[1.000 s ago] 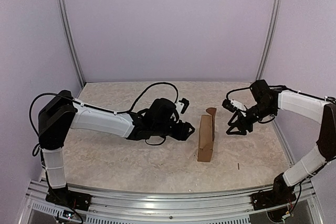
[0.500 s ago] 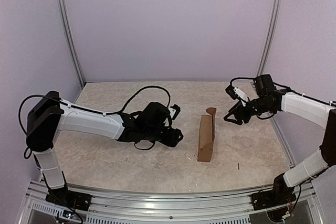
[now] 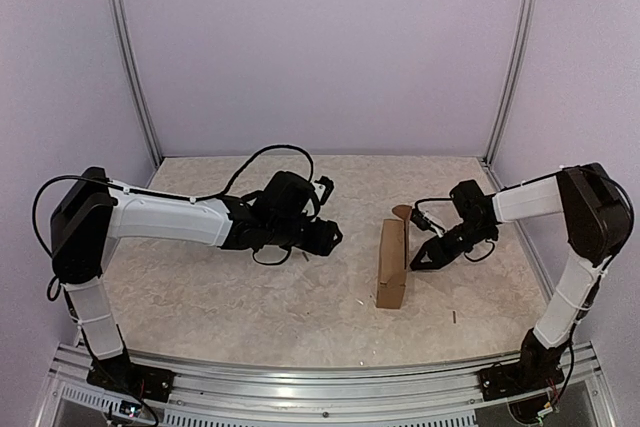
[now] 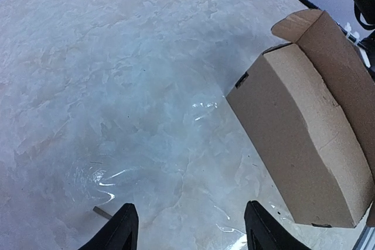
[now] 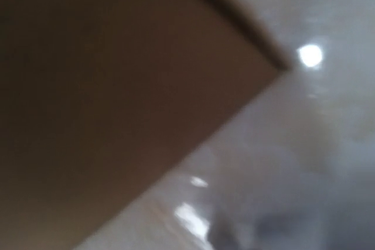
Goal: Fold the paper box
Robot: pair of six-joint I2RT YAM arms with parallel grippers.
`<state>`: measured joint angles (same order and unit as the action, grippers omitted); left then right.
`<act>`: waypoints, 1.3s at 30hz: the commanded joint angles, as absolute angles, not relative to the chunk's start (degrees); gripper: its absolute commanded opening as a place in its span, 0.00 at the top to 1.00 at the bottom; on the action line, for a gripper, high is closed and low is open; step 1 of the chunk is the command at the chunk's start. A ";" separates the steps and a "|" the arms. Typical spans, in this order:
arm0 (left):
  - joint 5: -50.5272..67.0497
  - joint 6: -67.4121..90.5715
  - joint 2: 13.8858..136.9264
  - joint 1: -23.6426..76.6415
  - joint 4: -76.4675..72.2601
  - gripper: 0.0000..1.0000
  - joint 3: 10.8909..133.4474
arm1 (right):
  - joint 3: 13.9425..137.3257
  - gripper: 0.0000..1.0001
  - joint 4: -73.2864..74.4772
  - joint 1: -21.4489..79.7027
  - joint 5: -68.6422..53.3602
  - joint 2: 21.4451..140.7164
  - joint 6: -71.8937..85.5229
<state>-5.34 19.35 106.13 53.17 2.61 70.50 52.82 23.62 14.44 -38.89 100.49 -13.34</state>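
The paper box [image 3: 391,269] is a folded brown cardboard block lying on the marbled table [image 3: 250,297], with a rounded end flap [image 3: 402,212] standing open at its far end. In the left wrist view the paper box [image 4: 304,139] lies to the right of my fingers. My left gripper [image 3: 330,237] hovers a short way left of the box, open, with nothing between its fingertips [image 4: 120,226]. My right gripper [image 3: 419,260] sits low against the box's right side. The right wrist view is blurred, filled by the box's brown wall [image 5: 105,98], and its fingers do not show.
A small dark scrap [image 3: 453,317] lies on the table near the front right, and a thin sliver [image 4: 101,211] lies by my left fingers. Pale walls with metal posts [image 3: 515,47] close the back, and a rail [image 3: 320,387] runs along the front edge.
My left gripper has drawn back to the left, away from the box. My right gripper has come down against the box's right side.
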 commanded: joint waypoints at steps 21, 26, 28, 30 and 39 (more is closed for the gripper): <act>-7.64 21.97 103.91 56.91 9.18 0.49 66.84 | 57.47 0.69 21.34 19.15 -41.85 107.62 -13.13; -7.86 20.97 108.11 57.39 10.68 0.49 71.50 | 56.58 0.67 22.92 14.10 -40.69 102.71 -15.58; -8.34 19.87 110.10 57.23 12.18 0.49 75.28 | 56.19 0.67 22.96 11.46 -41.25 100.39 -15.65; -8.47 18.51 112.52 56.69 14.25 0.49 80.17 | 56.18 0.66 23.42 8.49 -42.12 98.10 -15.84; 2.35 12.62 131.65 52.37 23.44 0.51 112.24 | 56.07 0.63 21.58 -8.35 -46.70 93.18 -15.58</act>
<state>-3.18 15.92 123.70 53.80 16.75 102.08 56.38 21.06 -3.05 -44.21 94.72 -14.90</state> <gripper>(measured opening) 0.505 0.363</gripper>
